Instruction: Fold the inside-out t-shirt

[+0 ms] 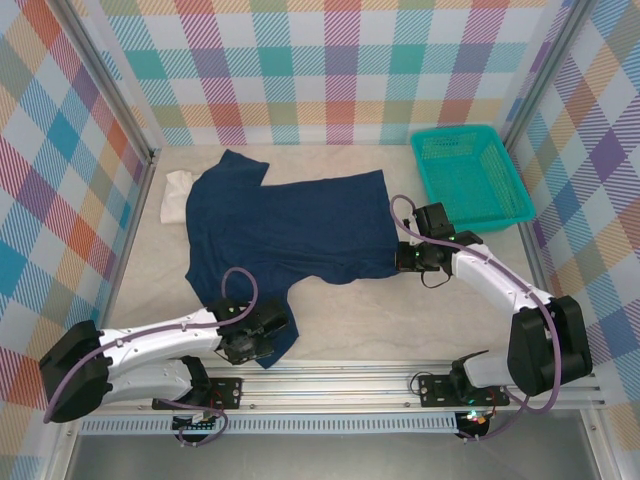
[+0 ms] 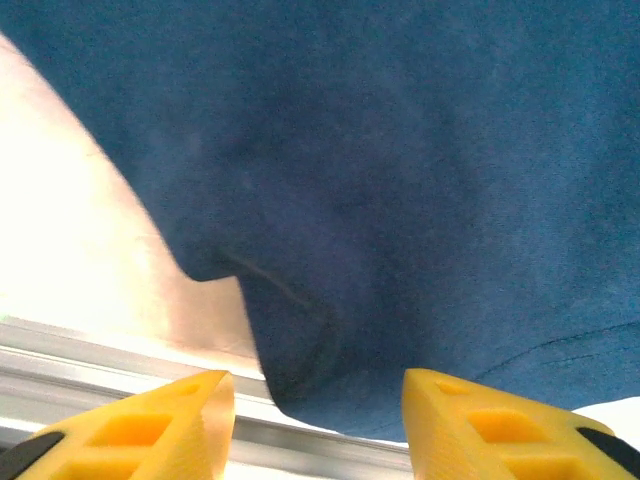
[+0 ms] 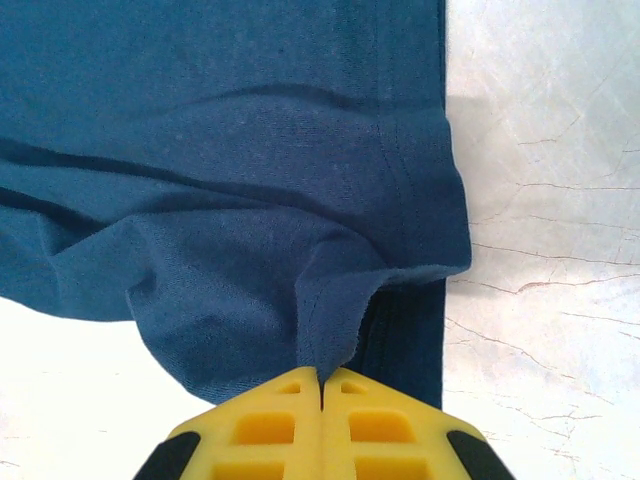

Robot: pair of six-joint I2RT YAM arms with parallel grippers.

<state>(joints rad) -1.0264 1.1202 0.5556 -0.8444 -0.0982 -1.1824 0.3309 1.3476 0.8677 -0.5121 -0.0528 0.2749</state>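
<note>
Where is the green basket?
In the top view the teal basket sits at the table's far right corner, just beyond the right gripper and right of the navy t-shirt.

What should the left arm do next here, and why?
Probably lower slightly and close the left gripper on the t-shirt: its fingers stand open either side of a cloth edge, while the right gripper is shut on the hem corner, so both ends would be held.

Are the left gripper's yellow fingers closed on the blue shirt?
No, the left gripper is open: its two fingers stand wide apart before the shirt.
</note>
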